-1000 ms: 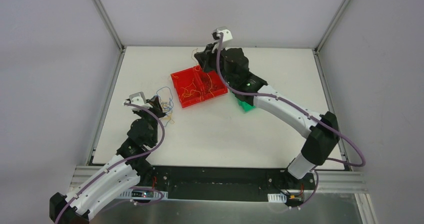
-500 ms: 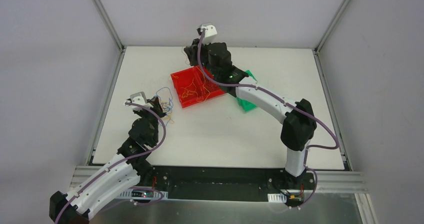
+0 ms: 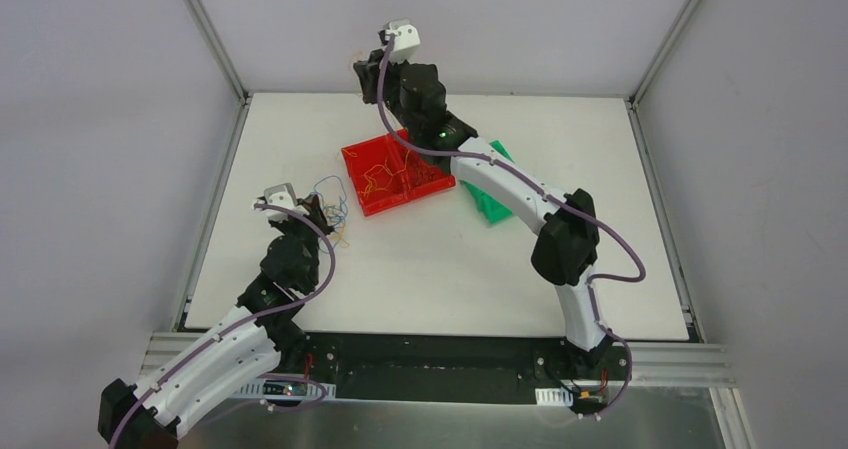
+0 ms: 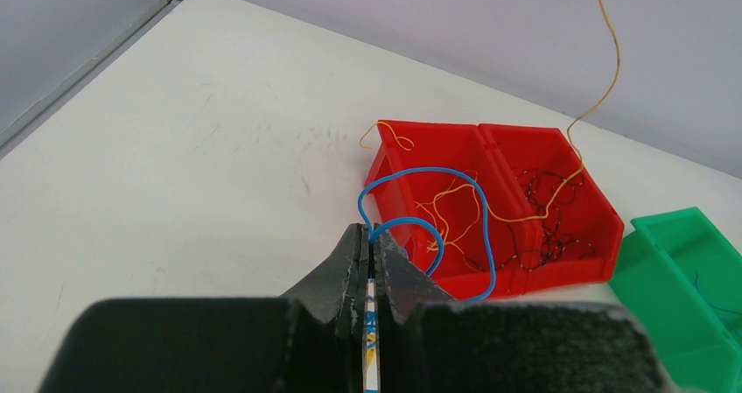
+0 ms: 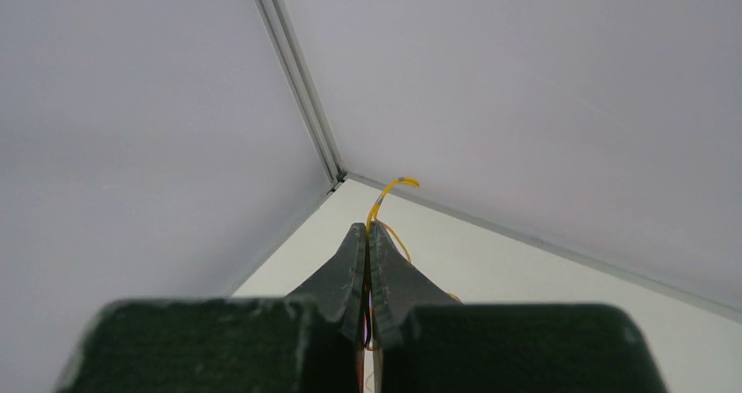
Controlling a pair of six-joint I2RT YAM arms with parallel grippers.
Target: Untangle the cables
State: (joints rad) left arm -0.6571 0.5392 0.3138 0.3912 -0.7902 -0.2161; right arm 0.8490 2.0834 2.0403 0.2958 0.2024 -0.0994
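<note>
Comparing with half a second earlier, the right gripper (image 3: 364,73) had swung further left and toward the far wall, well above the table (image 3: 430,259). Its fingers were clenched on a yellow wire (image 5: 391,186) that trailed down into the red bin (image 4: 560,270). The left gripper (image 4: 369,235) hadn't budged at the near left, pinched tight on a blue wire (image 4: 455,202) looping out ahead of it. The rest of the cables (image 4: 538,227) were loose yellow strands in the bin's left compartment and dark ones in the right. A green bin (image 4: 678,262) sat just right of the red one, partly hidden under the right arm from above.
</note>
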